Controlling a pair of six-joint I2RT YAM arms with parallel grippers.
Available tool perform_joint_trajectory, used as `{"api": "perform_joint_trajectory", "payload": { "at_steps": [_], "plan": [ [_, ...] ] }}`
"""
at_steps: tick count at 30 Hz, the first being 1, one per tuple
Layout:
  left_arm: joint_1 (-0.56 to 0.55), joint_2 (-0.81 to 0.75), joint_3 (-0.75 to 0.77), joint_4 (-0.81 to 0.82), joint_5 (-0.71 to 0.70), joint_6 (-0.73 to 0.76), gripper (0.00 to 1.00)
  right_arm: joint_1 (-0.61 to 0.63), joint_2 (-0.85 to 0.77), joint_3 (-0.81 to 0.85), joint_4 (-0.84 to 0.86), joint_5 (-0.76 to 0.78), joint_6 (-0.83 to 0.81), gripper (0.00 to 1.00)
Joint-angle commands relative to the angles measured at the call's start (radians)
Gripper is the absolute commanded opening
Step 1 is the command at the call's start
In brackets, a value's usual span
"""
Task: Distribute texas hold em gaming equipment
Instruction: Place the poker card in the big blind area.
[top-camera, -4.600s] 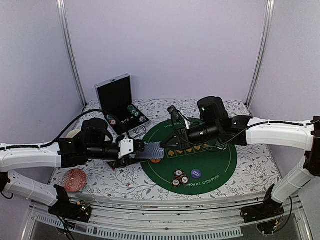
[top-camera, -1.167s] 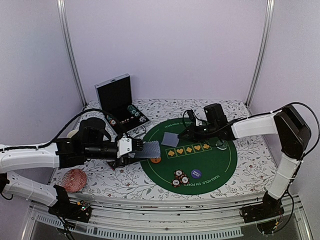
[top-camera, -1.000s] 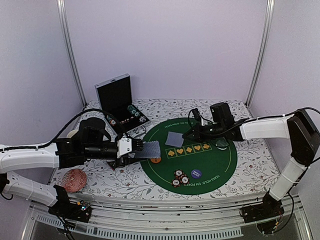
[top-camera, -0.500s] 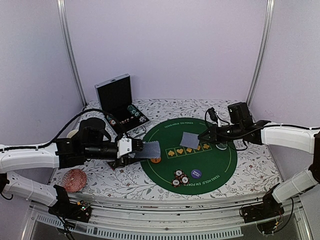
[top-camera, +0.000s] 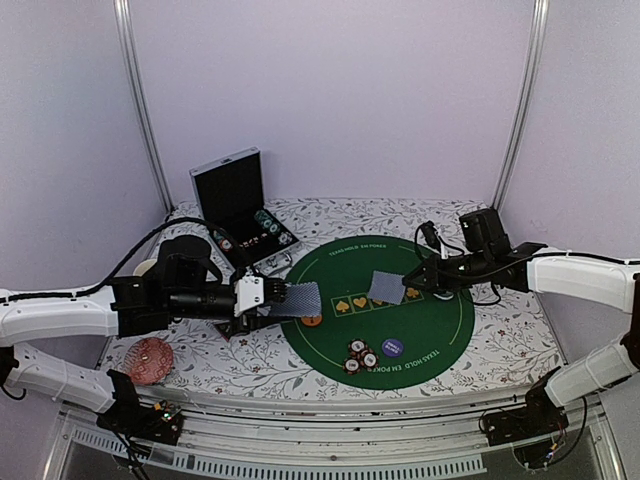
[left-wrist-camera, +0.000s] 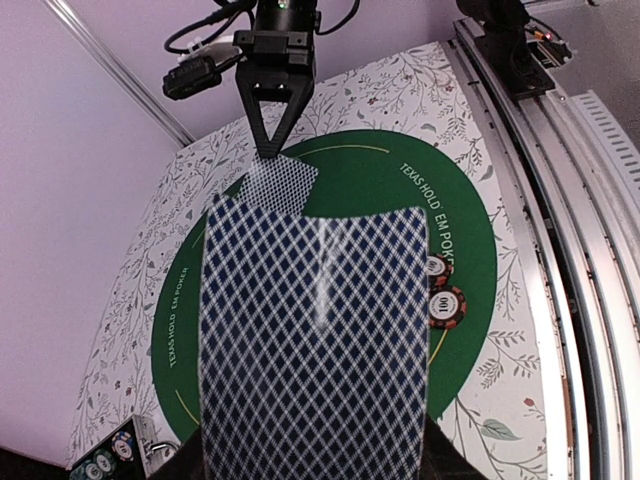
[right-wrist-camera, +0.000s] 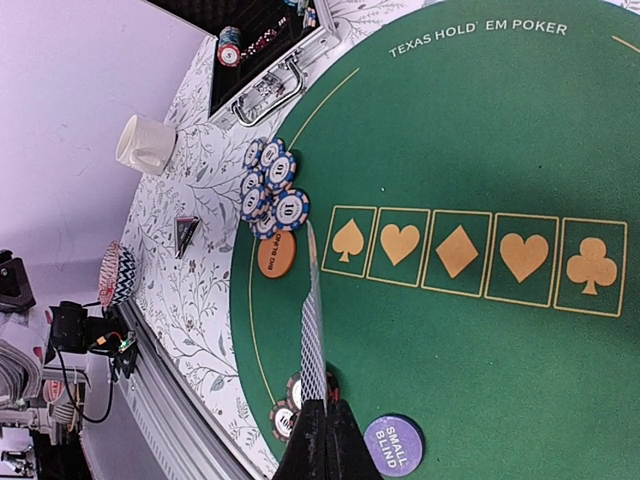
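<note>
My left gripper (top-camera: 268, 299) is shut on a deck of blue diamond-backed playing cards (top-camera: 298, 298), held flat over the left rim of the green poker mat (top-camera: 440, 335). The deck (left-wrist-camera: 315, 340) fills the left wrist view and hides the jaws. My right gripper (top-camera: 408, 290) is shut on a single card (top-camera: 385, 286) above the row of suit symbols; the right wrist view shows that card (right-wrist-camera: 313, 330) edge-on at the fingertips (right-wrist-camera: 322, 410). On the mat lie an orange button (right-wrist-camera: 277, 252), a purple button (right-wrist-camera: 393, 445), blue chips (right-wrist-camera: 270, 190) and brown chips (top-camera: 360, 355).
An open black chip case (top-camera: 240, 210) stands at the back left. A cream mug (right-wrist-camera: 147, 144), a black triangular marker (right-wrist-camera: 186, 232) and a red patterned round object (top-camera: 152, 360) sit on the floral cloth left of the mat.
My right gripper has carried the single card rightward across the mat, from its left-centre to over the suit symbols. The left gripper and deck have stayed still.
</note>
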Motion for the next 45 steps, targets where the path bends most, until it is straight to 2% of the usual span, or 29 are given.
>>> {"api": "perform_joint_trajectory", "payload": {
  "at_steps": [1,6,18,35,45],
  "plan": [
    [-0.020,-0.004,0.011,0.018,0.004,-0.002,0.44,-0.004,0.013,-0.015,0.024,-0.009,0.020,0.02],
    [-0.019,0.000,0.008,0.018,-0.004,0.006,0.44,0.002,0.046,-0.036,0.106,-0.074,0.073,0.02],
    [-0.019,-0.009,0.012,0.017,0.003,0.001,0.44,0.096,0.149,0.016,0.153,-0.075,0.104,0.02],
    [-0.020,-0.022,0.012,0.020,0.020,-0.006,0.44,0.306,0.504,0.284,0.244,-0.164,0.137,0.02],
    [-0.020,-0.017,0.010,0.020,0.020,-0.006,0.44,0.359,0.661,0.428,0.258,-0.205,0.149,0.02]
  ]
}}
